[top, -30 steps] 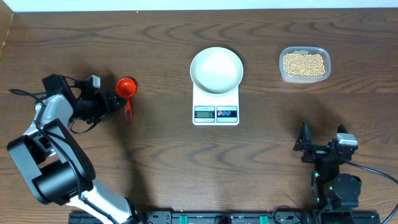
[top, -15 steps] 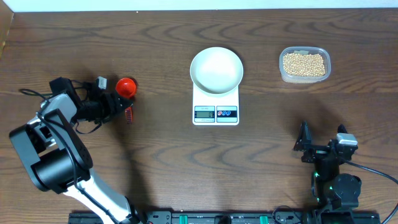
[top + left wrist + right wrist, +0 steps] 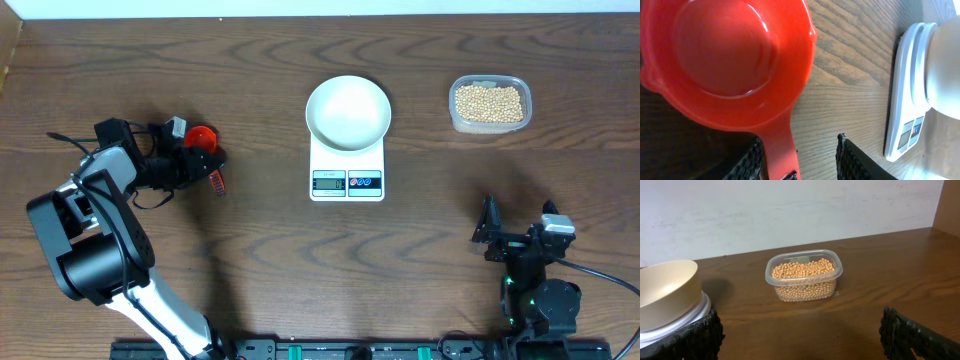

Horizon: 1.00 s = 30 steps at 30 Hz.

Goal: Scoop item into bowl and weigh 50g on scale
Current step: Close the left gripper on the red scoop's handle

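The pale beans (image 3: 489,103) fill a clear plastic tub at the back right, also in the right wrist view (image 3: 802,277). The white bowl (image 3: 348,112) stands on the white scale (image 3: 347,170), and it looks empty. A red scoop (image 3: 204,140) lies on the table at the left. My left gripper (image 3: 200,166) is open, with its fingers on either side of the scoop's handle (image 3: 782,155). The handle lies against one finger, with a gap to the other (image 3: 799,147). My right gripper (image 3: 800,325) is open and empty, near the front right (image 3: 493,238).
The clear tub (image 3: 804,270) stands to the right of the scale. In the left wrist view the scale (image 3: 905,120) and the bowl (image 3: 945,65) lie to the right of the scoop. Bare wooden table lies between them.
My left gripper has moved right along the table to the scoop's handle. The handle has swung slightly to the right. The right arm has not moved.
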Motion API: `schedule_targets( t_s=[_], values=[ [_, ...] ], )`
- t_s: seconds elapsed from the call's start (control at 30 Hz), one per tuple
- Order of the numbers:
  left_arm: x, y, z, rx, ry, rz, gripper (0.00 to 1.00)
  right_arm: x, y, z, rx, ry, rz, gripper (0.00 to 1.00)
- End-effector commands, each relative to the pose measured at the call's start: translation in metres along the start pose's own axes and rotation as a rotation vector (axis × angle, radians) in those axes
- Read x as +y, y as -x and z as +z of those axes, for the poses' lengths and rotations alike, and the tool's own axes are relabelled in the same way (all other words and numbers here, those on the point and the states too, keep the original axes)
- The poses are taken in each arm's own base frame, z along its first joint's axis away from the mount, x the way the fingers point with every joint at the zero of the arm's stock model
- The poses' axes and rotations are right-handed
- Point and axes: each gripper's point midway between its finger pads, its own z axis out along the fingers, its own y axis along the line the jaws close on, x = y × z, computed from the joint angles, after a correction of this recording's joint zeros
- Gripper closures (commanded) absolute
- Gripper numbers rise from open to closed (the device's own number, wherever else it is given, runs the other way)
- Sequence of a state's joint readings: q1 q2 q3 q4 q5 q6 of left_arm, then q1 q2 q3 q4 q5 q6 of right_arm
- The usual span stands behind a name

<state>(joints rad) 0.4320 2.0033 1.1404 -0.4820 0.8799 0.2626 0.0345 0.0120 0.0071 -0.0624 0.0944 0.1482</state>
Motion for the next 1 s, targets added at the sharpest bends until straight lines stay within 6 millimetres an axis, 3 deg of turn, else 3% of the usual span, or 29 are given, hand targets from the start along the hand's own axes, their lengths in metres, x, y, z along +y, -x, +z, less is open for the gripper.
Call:
schedule_targets(
  t_s=[0.0,0.5,0.8,0.97],
  values=[
    [0.008,-0.006,0.004,0.017,0.018,-0.016,0.50,0.001,0.000,0.000,-0.002,0.004,-0.008,0.01],
    [0.010,0.003,0.004,-0.016,0.023,-0.043,0.51,0.001,0.000,0.000,-0.002,0.004,-0.008,0.01],
    [0.009,0.004,0.004,-0.019,0.019,-0.074,0.69,0.001,0.000,0.000,-0.002,0.004,-0.008,0.01],
    [0.004,0.008,0.004,-0.034,-0.015,-0.097,0.92,0.001,0.000,0.000,-0.002,0.004,-0.008,0.01]
  ],
)
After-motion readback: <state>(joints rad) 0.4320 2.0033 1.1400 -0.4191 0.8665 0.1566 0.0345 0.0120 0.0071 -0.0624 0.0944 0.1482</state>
